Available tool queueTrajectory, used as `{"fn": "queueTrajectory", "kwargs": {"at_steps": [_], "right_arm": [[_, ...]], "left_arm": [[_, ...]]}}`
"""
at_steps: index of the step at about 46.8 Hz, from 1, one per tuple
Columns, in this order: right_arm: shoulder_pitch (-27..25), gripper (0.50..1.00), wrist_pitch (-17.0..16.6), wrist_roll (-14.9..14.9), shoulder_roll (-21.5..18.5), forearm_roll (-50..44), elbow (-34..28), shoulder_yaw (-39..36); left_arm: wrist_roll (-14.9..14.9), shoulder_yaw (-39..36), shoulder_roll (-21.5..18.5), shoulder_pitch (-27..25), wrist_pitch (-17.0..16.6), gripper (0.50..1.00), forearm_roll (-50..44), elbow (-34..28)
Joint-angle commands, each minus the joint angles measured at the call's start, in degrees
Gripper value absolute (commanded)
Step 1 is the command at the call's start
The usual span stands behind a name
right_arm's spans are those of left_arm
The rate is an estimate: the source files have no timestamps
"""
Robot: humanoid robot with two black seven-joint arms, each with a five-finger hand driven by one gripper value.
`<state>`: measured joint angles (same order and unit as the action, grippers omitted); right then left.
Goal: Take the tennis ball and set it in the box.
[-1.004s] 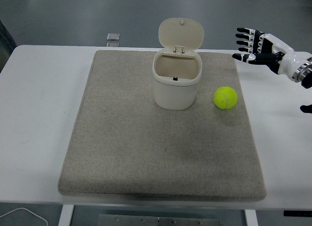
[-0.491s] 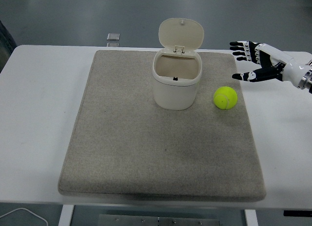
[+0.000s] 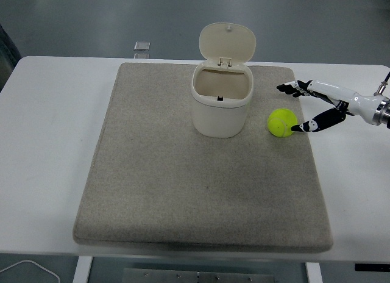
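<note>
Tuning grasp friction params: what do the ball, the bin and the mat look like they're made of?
Tennis ball: fuzzy yellow-green felt with a pale seam, matte. Box: cream hard plastic by the look, smooth with a slight sheen, its hinged lid up. Mat: grey-beige fabric, probably felt or short-pile carpet, with a matte mottled texture and soft rounded edges. Table: smooth white top, material unclear.

1. Right hand [image 3: 317, 105] reaches in from the right, fingers [image 3: 286, 87] spread, pointing left.
2. Tennis ball [image 3: 282, 122] just left of the thumb tip, below the fingers, on mat [image 3: 152, 185].
3. Box [image 3: 221, 100] left of the fingertips, beyond the ball, lid up behind it.
4. Mat lies on table [image 3: 49, 143].
</note>
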<state>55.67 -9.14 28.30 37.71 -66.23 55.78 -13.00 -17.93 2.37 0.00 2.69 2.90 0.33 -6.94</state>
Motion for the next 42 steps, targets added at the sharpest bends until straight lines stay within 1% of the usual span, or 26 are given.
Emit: {"fn": "queueTrajectory", "kwargs": {"at_steps": [1, 11, 15, 30, 34, 42], "right_arm": [[0.1, 0.924, 1.7, -0.1, 0.0, -1.2, -0.1, 1.0], [0.4, 0.924, 4.9, -0.3, -0.8, -3.7, -0.1, 4.1], [0.3, 0.924, 5.9, -0.6, -1.3, -3.9, -0.1, 4.1], [0.3, 0.924, 7.1, -0.8, -3.6, -4.0, -1.0, 4.1], [0.3, 0.924, 8.0, -0.9, -4.6, -4.1, -2.3, 4.2], [0.1, 0.921, 8.4, -0.9, -5.9, -4.1, -4.4, 4.2]], "left_arm": [[0.0, 0.0, 0.0, 0.0, 0.0, 0.992, -0.1, 0.0], [0.0, 0.0, 0.0, 0.0, 0.0, 0.992, 0.0, 0.0], [0.0, 0.0, 0.0, -0.1, 0.0, 0.992, -0.1, 0.0], [0.0, 0.0, 0.0, -0.1, 0.0, 0.992, 0.0, 0.0], [0.0, 0.0, 0.0, 0.0, 0.0, 0.992, 0.0, 0.0], [0.0, 0.0, 0.0, 0.0, 0.0, 0.992, 0.0, 0.0]]}}
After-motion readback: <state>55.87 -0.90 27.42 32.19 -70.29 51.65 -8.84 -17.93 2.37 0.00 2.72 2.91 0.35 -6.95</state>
